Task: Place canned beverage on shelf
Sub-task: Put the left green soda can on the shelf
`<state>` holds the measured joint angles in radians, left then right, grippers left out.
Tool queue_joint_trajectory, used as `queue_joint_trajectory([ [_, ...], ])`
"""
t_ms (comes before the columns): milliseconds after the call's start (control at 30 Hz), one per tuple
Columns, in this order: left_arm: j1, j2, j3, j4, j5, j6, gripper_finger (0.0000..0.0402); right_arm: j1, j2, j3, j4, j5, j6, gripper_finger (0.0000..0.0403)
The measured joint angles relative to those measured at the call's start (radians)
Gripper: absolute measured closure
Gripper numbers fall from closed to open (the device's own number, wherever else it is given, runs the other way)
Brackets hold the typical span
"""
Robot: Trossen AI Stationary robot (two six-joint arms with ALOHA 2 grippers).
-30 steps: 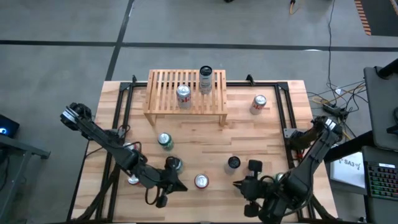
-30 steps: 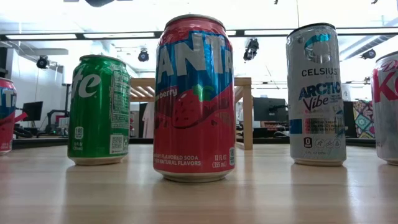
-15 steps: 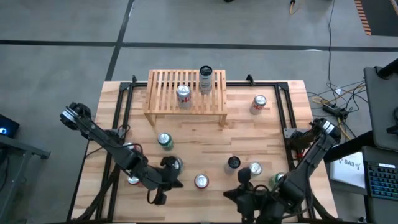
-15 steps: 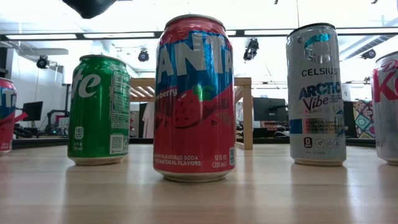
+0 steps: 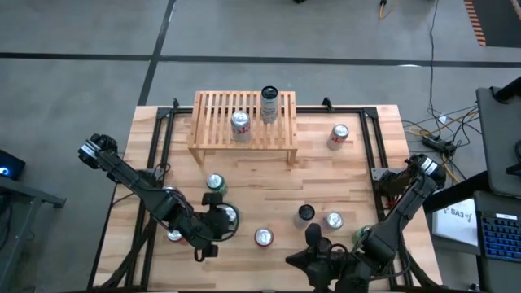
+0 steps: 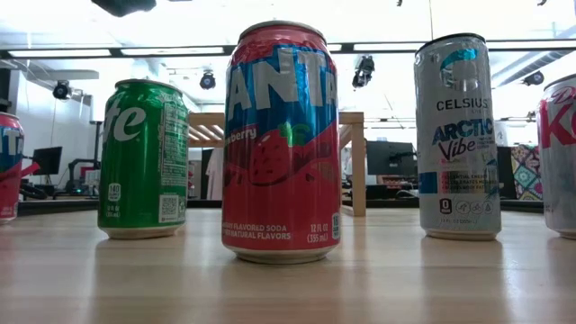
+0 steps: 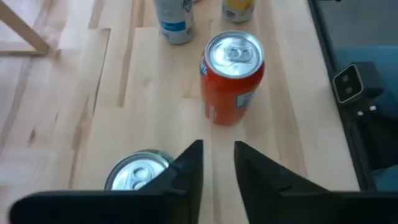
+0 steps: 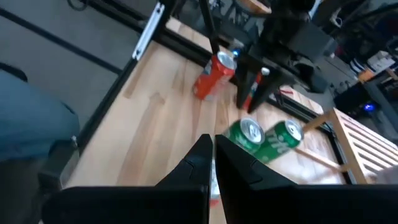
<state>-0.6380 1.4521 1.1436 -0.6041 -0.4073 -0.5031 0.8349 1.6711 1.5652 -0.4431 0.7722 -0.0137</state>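
1. Shelf: one low light-wood slatted shelf (image 5: 213,122) stands at the far side of the plank wooden table (image 5: 269,183).
2. Cans on the shelf: two, both upright. One silver-and-red can (image 5: 240,124) stands near the middle of the slats. One tall slim silver can (image 5: 269,104) stands just beside it, toward the far edge.
3. Cans on the table: at least seven, all upright and apart from the shelf.
   - One red-and-silver can (image 5: 339,136) stands to the right of the shelf.
   - One green can (image 5: 215,184) stands in front of the shelf.
   - One silver-topped can (image 5: 231,215) stands nearer the front.
   - One red can (image 5: 263,237) stands near the front edge.
   - One dark-topped slim can (image 5: 305,213) and one silver-topped can (image 5: 333,220) stand side by side.
   - One can (image 5: 174,236) is partly hidden under the left arm.
4. Left gripper (image 7: 217,163): positioned well above the table, just beside the silver-topped can. Its fingers stand narrowly apart with nothing between them. The red can lies ahead of it.
5. Right gripper (image 8: 213,152): positioned at the front right of the table. Its fingers are pressed together and hold nothing.
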Motion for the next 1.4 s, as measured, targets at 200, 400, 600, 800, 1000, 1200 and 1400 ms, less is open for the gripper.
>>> queue_joint_trajectory([
  [200, 0.000, 0.000, -0.007, -0.067, -0.009, -0.041, 0.0238, -0.026, -0.001, -0.051, 0.106, -0.026, -0.057, 0.0394],
  [400, 0.000, 0.000, -0.008, -0.151, -0.087, -0.065, 0.0143, -0.063, -0.001, -0.087, 0.145, -0.074, -0.062, 0.0394],
  [600, 0.001, 0.000, -0.026, -0.129, -0.110, -0.036, 0.0074, -0.089, -0.003, -0.104, 0.144, -0.099, -0.065, 0.0394],
  [800, 0.003, 0.001, -0.080, -0.075, -0.118, -0.048, 0.0054, -0.109, -0.022, -0.112, 0.142, -0.179, -0.100, 0.0394],
  [1000, 0.005, 0.002, -0.092, -0.058, -0.145, -0.067, 0.0054, -0.133, -0.045, -0.113, 0.131, -0.247, -0.132, 0.0394],
  [1200, 0.005, 0.003, -0.106, -0.037, -0.165, -0.067, 0.0054, -0.155, -0.066, -0.118, 0.108, -0.309, -0.145, 0.0394],
  [1400, 0.010, 0.003, -0.155, 0.036, -0.170, -0.068, 0.0054, -0.176, -0.103, -0.167, 0.113, -0.310, -0.147, 0.0394],
])
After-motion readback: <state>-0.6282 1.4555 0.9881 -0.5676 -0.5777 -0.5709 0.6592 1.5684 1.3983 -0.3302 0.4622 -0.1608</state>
